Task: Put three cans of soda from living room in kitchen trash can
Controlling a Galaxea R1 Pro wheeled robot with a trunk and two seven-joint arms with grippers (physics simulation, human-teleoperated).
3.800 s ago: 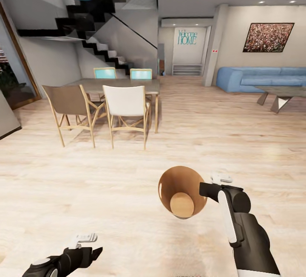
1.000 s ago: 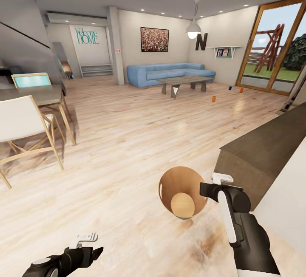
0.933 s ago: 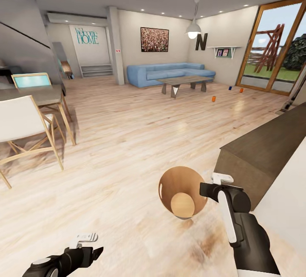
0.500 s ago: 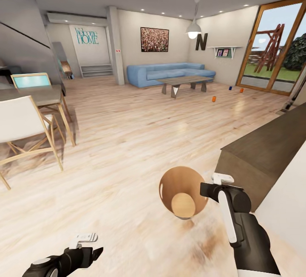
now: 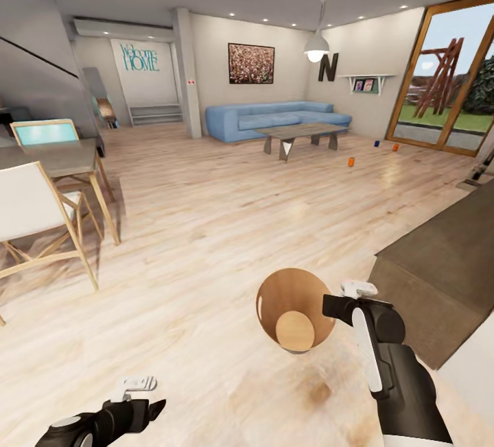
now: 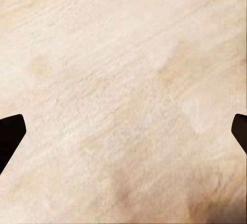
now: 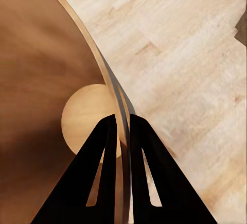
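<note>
Above the wood floor (image 5: 206, 227), right fingers (image 7: 108, 147) pinch the empty tash can (image 5: 291, 296) rim; left fingers (image 6: 10, 136) spread.

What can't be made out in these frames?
- Three cans on the living-room floor, head view: too small to read labels or tell upright from tipped.
- Left hand, left wrist view: fingers behind the tips cut off by the picture's edges.
- Trash can outer wall, head view: hidden behind its own rim, seen from above.
- Right hand, right wrist view: clamps the rim; the bin's lower wall hidden.
</note>
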